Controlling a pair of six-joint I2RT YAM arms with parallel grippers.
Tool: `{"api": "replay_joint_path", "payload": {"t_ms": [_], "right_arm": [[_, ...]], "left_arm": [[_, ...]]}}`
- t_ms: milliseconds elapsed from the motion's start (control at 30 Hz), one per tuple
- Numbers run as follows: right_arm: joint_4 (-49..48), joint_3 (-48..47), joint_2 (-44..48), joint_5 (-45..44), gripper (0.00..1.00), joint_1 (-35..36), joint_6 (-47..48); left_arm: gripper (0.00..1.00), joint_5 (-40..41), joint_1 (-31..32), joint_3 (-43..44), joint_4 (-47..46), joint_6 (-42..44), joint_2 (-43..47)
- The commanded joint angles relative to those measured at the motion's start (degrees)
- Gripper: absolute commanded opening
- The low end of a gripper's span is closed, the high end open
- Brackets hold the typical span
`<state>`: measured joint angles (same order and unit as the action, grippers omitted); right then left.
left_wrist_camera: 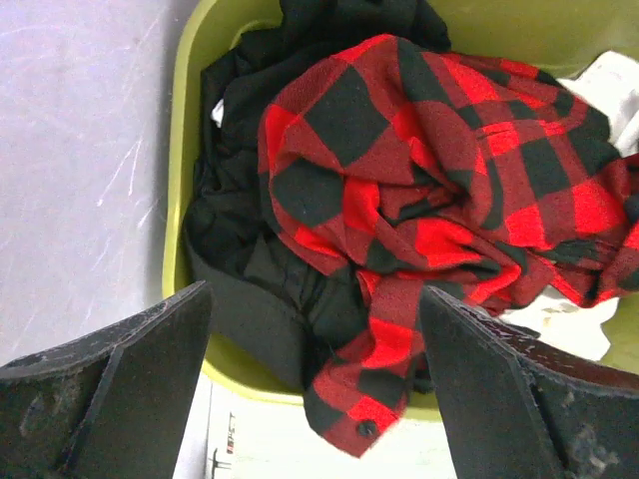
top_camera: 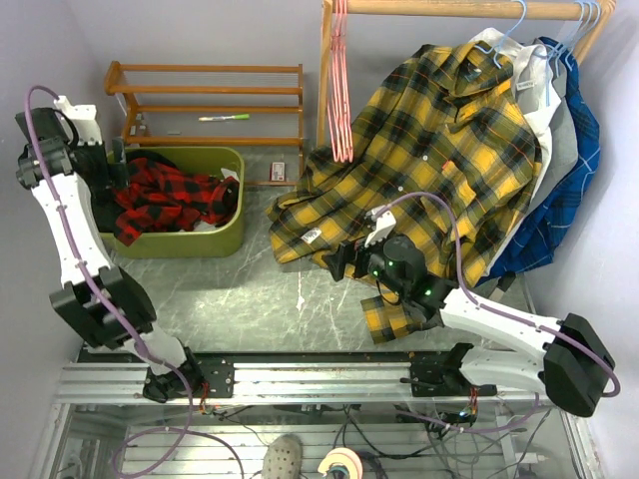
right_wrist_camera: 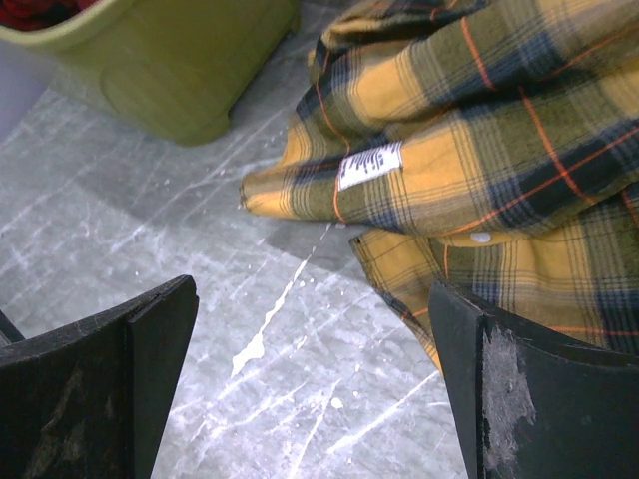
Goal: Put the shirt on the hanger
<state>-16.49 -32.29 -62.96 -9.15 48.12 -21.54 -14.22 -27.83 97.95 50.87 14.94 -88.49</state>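
Our left tool (left_wrist_camera: 315,324) hangs spread wide over the crumpled red-and-black plaid flannel shirt (left_wrist_camera: 439,190) in the olive-green plastic bin (left_wrist_camera: 180,180), our right tool (right_wrist_camera: 315,334) wide and empty, and we risk snagging the black garment (left_wrist_camera: 250,284) tangled underneath along with it.

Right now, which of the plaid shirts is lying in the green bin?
The red-and-black plaid shirt, crumpled in the bin. The yellow-and-black one and the blue one hang from the rail at right.
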Motion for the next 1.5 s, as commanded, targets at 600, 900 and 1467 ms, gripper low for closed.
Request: {"api": "replay_joint_path", "payload": {"t_ms": [600, 900, 1467], "right_arm": [[2.78, -1.48, -5.53, 2.64, 0.99, 0.14, 0.69], [2.52, -1.66, -6.59, 2.66, 0.98, 0.14, 0.44], [-9.8, -2.94, -2.7, 14.13, 0.99, 0.23, 1.52]], "left_arm": [[0.95, 5.36, 16.45, 10.06, -1.58, 4.46, -20.11], [0.45, 12.31, 19.61, 3.36, -4.95, 5.47, -16.63], [0.07, 14.1, 27.3, 22.27, -3.01, 3.01, 4.74]]}}
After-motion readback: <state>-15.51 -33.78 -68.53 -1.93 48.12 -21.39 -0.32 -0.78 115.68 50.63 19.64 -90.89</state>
